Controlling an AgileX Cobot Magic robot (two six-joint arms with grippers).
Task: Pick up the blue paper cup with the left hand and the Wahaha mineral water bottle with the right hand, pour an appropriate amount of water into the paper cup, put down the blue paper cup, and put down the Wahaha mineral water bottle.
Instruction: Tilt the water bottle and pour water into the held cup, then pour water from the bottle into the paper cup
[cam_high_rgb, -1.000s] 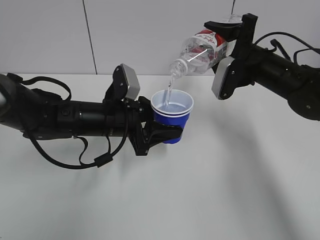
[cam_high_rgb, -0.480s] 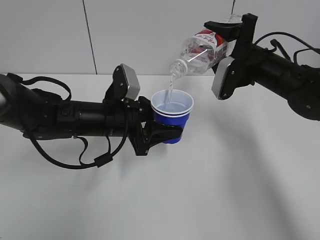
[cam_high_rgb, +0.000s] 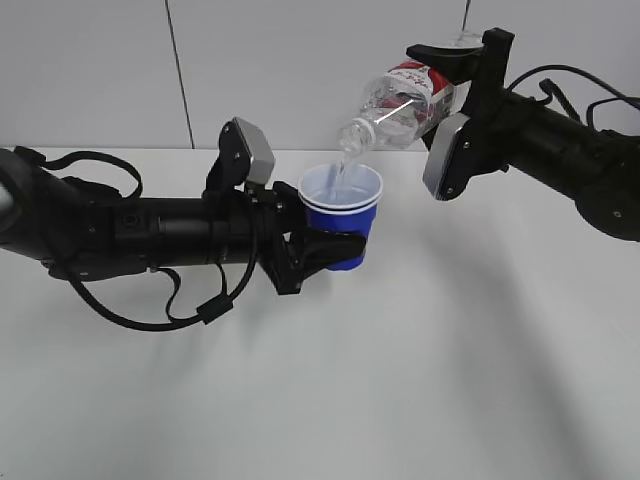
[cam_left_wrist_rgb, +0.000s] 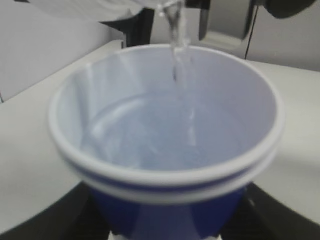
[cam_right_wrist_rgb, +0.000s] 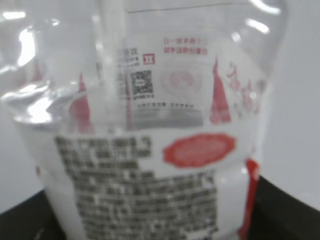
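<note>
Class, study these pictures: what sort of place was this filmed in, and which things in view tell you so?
Probably a robotics lab or test bench, not a kitchen. A plain white table stands against a bare panelled wall, and two black cabled robot arms handle the only props: a blue paper cup and a Wahaha mineral water bottle.

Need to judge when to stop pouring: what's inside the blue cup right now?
Inside the blue paper cup, a thin stream of water falls from the Wahaha mineral water bottle into water already filling about half the cup or more. The white wall above stays bare. Exact depth is unclear.

Bottle (cam_high_rgb: 405, 100) neck blocks space just above cup (cam_high_rgb: 341, 215); table (cam_high_rgb: 450, 360) in front open
</note>
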